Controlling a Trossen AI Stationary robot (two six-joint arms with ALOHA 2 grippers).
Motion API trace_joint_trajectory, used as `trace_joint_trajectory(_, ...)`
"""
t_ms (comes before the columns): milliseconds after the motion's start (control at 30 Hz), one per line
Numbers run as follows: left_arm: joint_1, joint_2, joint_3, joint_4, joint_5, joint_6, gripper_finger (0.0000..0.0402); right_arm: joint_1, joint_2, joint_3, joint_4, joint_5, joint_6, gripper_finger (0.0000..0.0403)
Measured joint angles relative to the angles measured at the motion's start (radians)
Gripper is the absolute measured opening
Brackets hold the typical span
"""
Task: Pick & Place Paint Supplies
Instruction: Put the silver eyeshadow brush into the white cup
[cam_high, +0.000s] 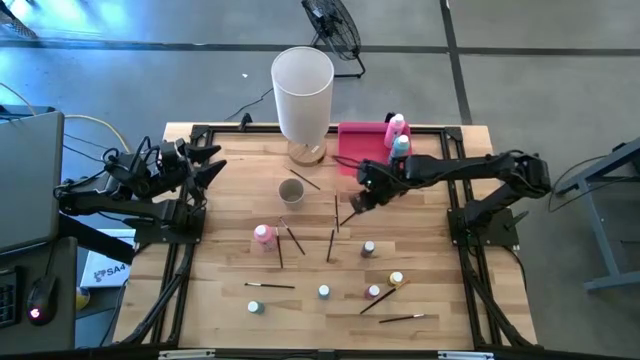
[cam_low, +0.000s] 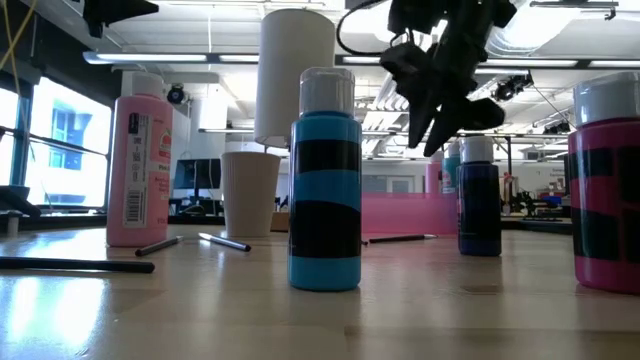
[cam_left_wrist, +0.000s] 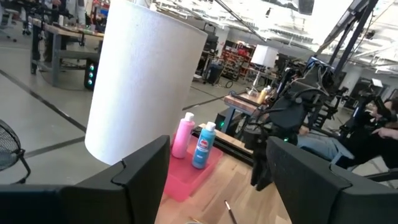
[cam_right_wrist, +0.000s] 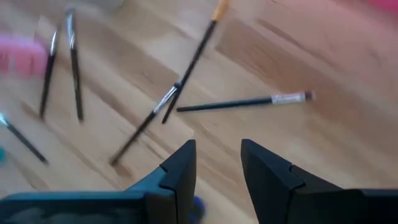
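Several thin dark paintbrushes (cam_high: 336, 212) lie flat on the wooden table, among them two under my right gripper (cam_right_wrist: 242, 102). A pink bottle (cam_high: 263, 235) stands mid-table. Tiny bottles (cam_high: 368, 247) stand toward the near edge. A pink bottle (cam_high: 397, 125) and a teal one (cam_high: 400, 146) stand in the pink tray (cam_high: 355, 140). My right gripper (cam_high: 352, 205) hangs above the brushes, fingers pointing down, slightly open and empty (cam_right_wrist: 217, 162). My left gripper (cam_high: 207, 166) is partly open and empty at the table's left edge (cam_left_wrist: 211, 186).
A tall white cylinder (cam_high: 302, 90) stands at the far edge beside the tray. A paper cup (cam_high: 291, 190) stands in front of it. A fan (cam_high: 332, 25) stands on the floor beyond the table. A laptop (cam_high: 25, 180) is at the left.
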Motion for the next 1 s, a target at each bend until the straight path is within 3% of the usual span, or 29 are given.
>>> trace_joint_trajectory(167, 0.000, 0.000, 0.000, 0.000, 0.000, -0.001, 0.0261, 0.003, 0.000, 0.000, -0.008, 0.066, 0.293, 0.0121)
trace_joint_trajectory(433, 0.000, 0.000, 0.000, -0.002, 0.009, -0.001, 0.0261, 0.061, 0.000, 0.000, -0.004, 0.351, 0.804, 0.0121)
trace_joint_trajectory(600, 0.000, 0.000, 0.000, -0.015, 0.055, 0.002, 0.0262, 0.091, 0.007, 0.000, -0.001, 0.450, 0.905, 0.0121)
trace_joint_trajectory(1000, 0.000, 0.000, 0.000, -0.015, 0.060, 0.002, 0.0262, 0.081, 0.162, 0.000, -0.011, 0.446, 0.988, 0.0121)
